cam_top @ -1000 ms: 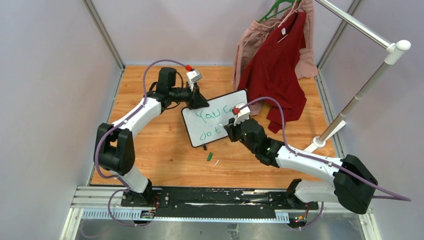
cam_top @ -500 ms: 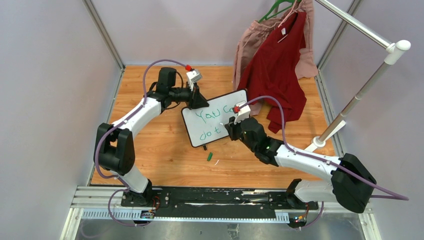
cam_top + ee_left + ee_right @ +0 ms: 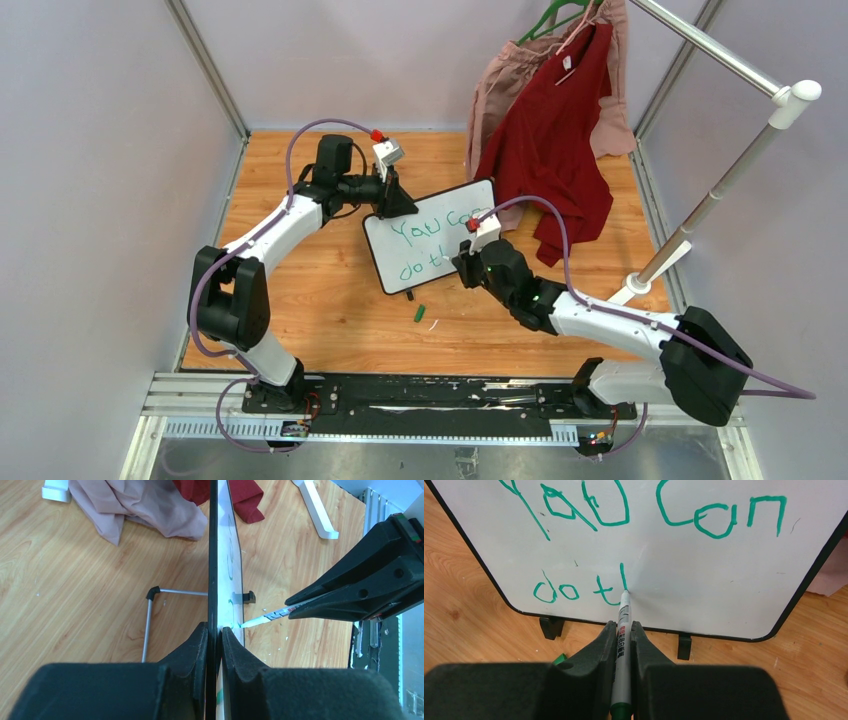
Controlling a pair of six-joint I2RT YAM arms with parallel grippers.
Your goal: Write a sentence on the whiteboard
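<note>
The whiteboard [image 3: 384, 262] stands tilted on the wooden table, its black frame edge-on in the left wrist view [image 3: 213, 555]. My left gripper [image 3: 398, 205] [image 3: 213, 630] is shut on its upper left edge, one finger on each face. The sentence [image 3: 639, 505] in green reads "You can", with "do t" and a fresh upright stroke [image 3: 574, 587] below it. My right gripper [image 3: 462, 262] [image 3: 623, 627] is shut on a green marker [image 3: 622, 625] whose tip touches the board at the foot of that stroke. The marker [image 3: 267, 617] also shows in the left wrist view.
A green marker cap [image 3: 420, 313] lies on the table in front of the board. A red garment [image 3: 555, 150] and a pink one [image 3: 500, 90] hang from a clothes rack [image 3: 720, 190] at the back right, its white foot [image 3: 640, 285] on the table. Grey walls enclose both sides.
The right gripper has edged right and down along the board, and the marker has drawn an upright stroke after the "t". The left gripper and the board have stayed still.
</note>
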